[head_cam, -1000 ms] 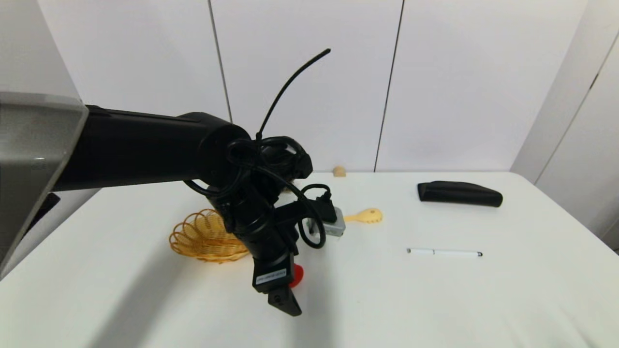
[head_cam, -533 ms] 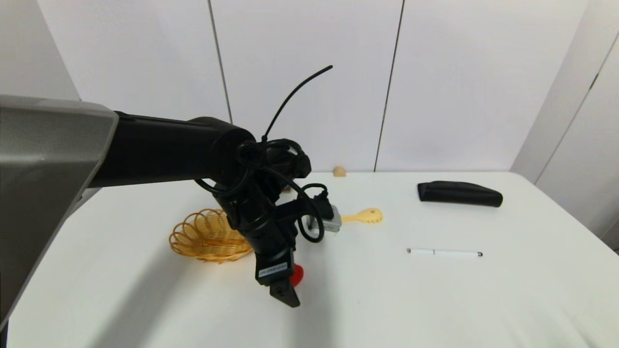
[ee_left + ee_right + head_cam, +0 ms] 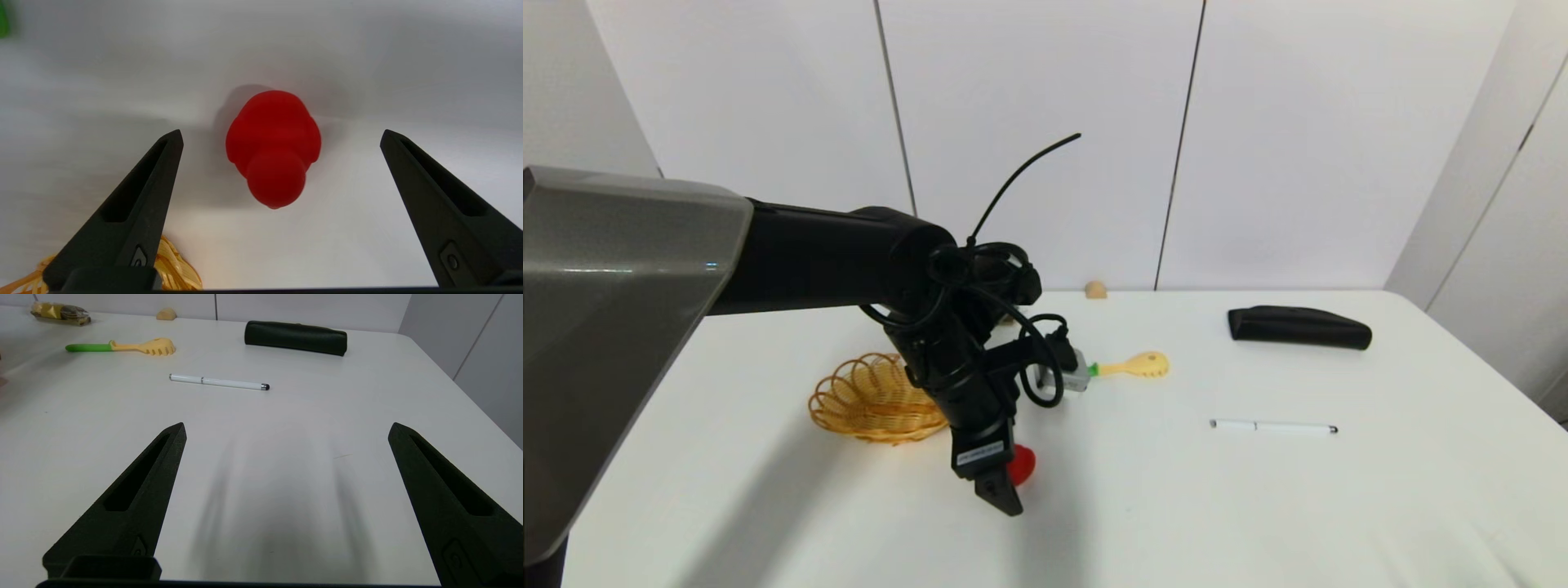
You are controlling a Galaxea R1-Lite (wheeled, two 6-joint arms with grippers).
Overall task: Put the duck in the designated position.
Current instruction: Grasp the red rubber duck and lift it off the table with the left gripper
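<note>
We see the left gripper spread wide above the duck, which sits ungrasped on the table at the basket's four o'clock; pickup and placement remain.

Basket, pasta spoon, pen — black case far back.

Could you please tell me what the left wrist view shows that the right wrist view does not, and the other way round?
Only the left wrist view shows the red duck, lying untouched between the open left end effector, and the wicker basket. Only the right wrist view shows the white pen, black case and open right end effector. Both show the white table.
</note>
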